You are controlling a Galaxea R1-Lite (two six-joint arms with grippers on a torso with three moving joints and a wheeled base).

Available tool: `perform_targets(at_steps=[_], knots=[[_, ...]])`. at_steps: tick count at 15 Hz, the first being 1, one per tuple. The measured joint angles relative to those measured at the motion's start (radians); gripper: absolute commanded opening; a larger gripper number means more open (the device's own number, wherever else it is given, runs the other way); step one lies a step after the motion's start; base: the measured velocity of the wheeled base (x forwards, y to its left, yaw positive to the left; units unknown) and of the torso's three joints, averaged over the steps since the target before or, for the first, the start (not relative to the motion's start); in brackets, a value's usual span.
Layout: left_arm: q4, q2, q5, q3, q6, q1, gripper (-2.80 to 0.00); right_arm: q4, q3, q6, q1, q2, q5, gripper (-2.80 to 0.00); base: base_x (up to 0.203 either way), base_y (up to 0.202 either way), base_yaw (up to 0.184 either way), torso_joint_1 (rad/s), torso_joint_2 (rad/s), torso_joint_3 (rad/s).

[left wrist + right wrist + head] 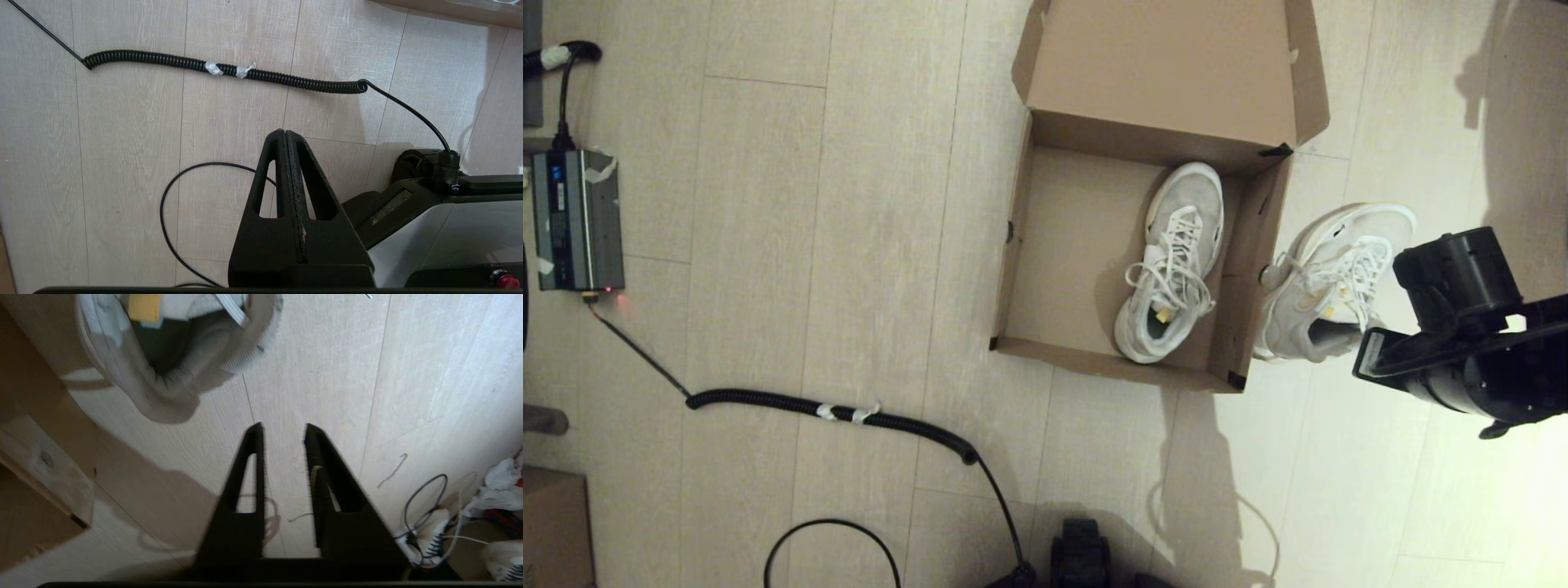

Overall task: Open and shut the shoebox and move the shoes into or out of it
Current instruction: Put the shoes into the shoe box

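Hovering over bare floor, right pincer (284, 430) gapes empty; ahead of it, second sneaker (1327, 282) stands outside shoebox (1021, 245), against its side wall. First sneaker (1176, 265) lies inside, beyond that wall, lid open. Left pincer (285, 136) pressed closed, coiled cable (224, 71) ahead.

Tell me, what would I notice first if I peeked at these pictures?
First, the big brown shoebox lying open on the floor with its lid flipped back, and one white shoe inside, against the wall on the robot's right. The other shoe sits on the floor just outside that wall. The right gripper, open and empty, hangs by that outside shoe's heel, while the left gripper is shut over a curly black cable.
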Motion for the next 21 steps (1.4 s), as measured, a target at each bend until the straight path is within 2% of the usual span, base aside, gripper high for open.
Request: perform_targets(at_steps=[4, 9, 15, 21], knots=[[0.0, 0.0, 0.0, 0.0, 0.0, 0.0, -2.8, -0.165, 0.012, 0.05, -0.002, 0.052, -0.04, 0.0, 0.0, 0.0, 0.0, 0.0, 0.0, 0.0], [0.0, 0.0, 0.0, 0.0, 0.0, 0.0, -2.8, -0.177, 0.049, 0.086, -0.007, 0.101, -0.063, 0.0, 0.0, 0.0, 0.0, 0.0, 0.0, 0.0], [0.0, 0.0, 0.0, 0.0, 0.0, 0.0, -2.8, -0.257, 0.04, 0.096, -0.018, 0.141, -0.066, 0.0, 0.0, 0.0, 0.0, 0.0, 0.0, 0.0], [0.0, 0.0, 0.0, 0.0, 0.0, 0.0, -2.8, -0.463, 0.07, 0.109, -0.032, 0.233, -0.102, 0.0, 0.0, 0.0, 0.0, 0.0, 0.0, 0.0]])
